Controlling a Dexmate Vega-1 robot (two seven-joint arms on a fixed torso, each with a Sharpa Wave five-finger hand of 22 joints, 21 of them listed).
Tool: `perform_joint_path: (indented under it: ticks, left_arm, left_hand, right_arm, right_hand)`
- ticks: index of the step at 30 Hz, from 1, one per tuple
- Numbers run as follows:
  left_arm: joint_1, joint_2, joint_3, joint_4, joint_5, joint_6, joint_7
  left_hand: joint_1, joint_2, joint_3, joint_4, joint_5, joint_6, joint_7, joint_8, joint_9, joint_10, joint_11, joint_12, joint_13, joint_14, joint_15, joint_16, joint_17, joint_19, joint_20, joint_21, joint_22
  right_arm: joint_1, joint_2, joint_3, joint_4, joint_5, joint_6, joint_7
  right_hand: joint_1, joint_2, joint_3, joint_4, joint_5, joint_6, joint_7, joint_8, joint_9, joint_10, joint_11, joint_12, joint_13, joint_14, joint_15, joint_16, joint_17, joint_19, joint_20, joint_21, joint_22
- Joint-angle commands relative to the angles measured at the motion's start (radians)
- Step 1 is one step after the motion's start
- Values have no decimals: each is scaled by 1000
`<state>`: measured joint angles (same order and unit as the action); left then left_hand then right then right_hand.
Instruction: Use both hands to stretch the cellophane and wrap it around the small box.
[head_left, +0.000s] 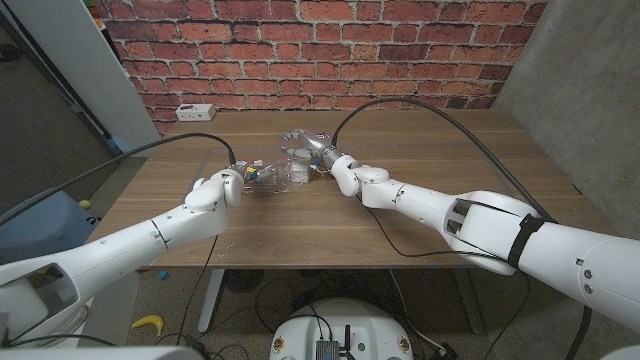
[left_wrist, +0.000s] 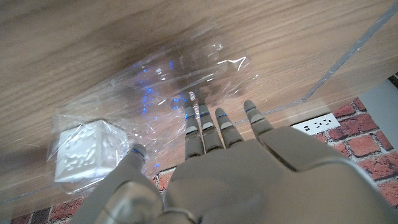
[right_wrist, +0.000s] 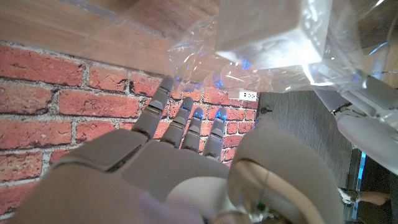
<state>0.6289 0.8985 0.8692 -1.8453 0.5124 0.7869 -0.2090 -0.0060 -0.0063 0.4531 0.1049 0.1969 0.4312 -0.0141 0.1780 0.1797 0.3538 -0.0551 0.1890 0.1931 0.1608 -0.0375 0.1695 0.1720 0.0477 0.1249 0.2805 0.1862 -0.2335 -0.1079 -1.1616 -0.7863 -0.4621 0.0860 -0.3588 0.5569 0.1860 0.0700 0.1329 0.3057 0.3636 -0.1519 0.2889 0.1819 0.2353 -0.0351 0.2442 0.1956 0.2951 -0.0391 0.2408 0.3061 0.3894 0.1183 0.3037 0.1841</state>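
A: We start at the small box (left_wrist: 84, 155): white, cube-shaped, embossed faces, lying inside the cellophane (left_wrist: 186, 81) near the middle of the wooden table (head_left: 420, 215). In the head view we make out the box beside a shiny clump there.

B: Agreed. Film is clear, thin, crinkled, throws blue glints. It's bunched round the box, not smooth.

A: Left hand (head_left: 218, 190) sits just to the box's left, fingers (left_wrist: 202, 127) straight and spread against the sheet. We can't tell whether the thumb pinches an edge.

B: Right hand (head_left: 345, 175) is just to the box's right. Fingers (right_wrist: 186, 121) extended side by side toward the film around the box. No clear grip, so we call that one undecided too.

A: Risks, quick. We judge that film this thin could tear if both hands pull apart hard. It could also slip out of smooth grey fingertips, since no firm pinch shows.

B: And the box looks light. A one-sided tug may drag or tip it out of the sheet. Film may also cling to itself and stay wadded.

A: Outward: table is matte wood grain. Beyond the box, a white power strip (head_left: 196, 111) lies at the far edge, and a red brick wall (head_left: 330, 50) stands behind.
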Motion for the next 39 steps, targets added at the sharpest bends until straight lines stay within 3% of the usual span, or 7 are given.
perform_joint_path:
  ticks: [1,5,10,14,25,32,39]
  left_arm:
    - [-21,-19,8,22,27,-15,-31]
    - [-25,-24,9,21,38,-12,-36]
    - [-27,-30,9,22,43,-12,-42]
    - [-29,-34,10,20,50,-6,-46]
    - [-44,-47,20,29,68,-4,-65]
    - [-53,-54,25,38,75,-2,-76]
    - [-59,-59,29,42,80,-1,-84]
  left_hand:
    - [5,-11,-4,3,8,10,1,5,1,-3,-3,6,4,-4,-38,8,3,0,-3,-2,1]
    - [6,-11,-5,4,9,6,0,4,1,-4,-3,6,3,-4,-39,9,2,0,-4,-3,1]
    - [7,-10,-6,6,9,4,0,4,1,-5,-6,6,3,-5,-39,9,2,1,-4,-4,1]
    - [8,-10,-7,7,10,-1,-1,3,1,-6,-6,7,3,-4,-39,10,2,1,-4,-5,1]
    - [11,-7,-10,12,12,-8,-1,3,1,-12,-3,6,2,-4,-38,10,2,3,-5,-7,1]
    - [12,-6,-12,14,13,-16,-1,2,1,-17,-1,6,1,-4,-39,10,1,5,-5,-9,1]
    - [14,-5,-14,15,14,-19,-1,2,1,-20,-1,6,1,-5,-40,10,1,5,-5,-11,1]
  right_arm:
    - [60,-30,8,88,85,240,207]
    - [71,-63,-18,53,55,241,287]
    - [63,-100,-27,-7,23,201,338]
    - [55,-138,-34,-77,-18,142,377]
    - [54,-157,-61,-92,-104,86,408]
    - [71,-143,-77,-64,-129,92,422]
    - [74,-138,-76,-61,-132,91,417]
  right_hand:
    - [53,-7,58,-42,1,27,-14,-14,2,2,2,-14,0,-33,-54,-23,-19,-15,-15,-17,1]
    - [38,-22,64,-41,-2,4,-36,-42,2,-22,5,-31,1,-86,-44,-42,-27,-35,-36,-32,0]
    - [-39,-25,47,0,0,-72,-54,-90,5,-55,-1,-48,2,-100,-37,-36,-29,-37,-36,-42,0]
    - [-64,-29,44,7,5,-126,-58,-110,6,-78,0,-55,3,-98,-28,-32,-33,-35,-36,-47,0]
    - [-88,-20,50,12,12,-122,-52,-102,7,-84,-4,-52,3,-89,-47,-27,-39,-16,-88,-47,0]
    - [-105,-40,52,-1,17,-176,-33,-109,7,-94,-10,-51,3,30,-53,12,-53,43,-79,-35,-1]
    - [-84,-46,64,-25,21,-206,-24,-112,7,-104,-14,-53,3,52,-62,14,-60,63,-75,-32,-1]
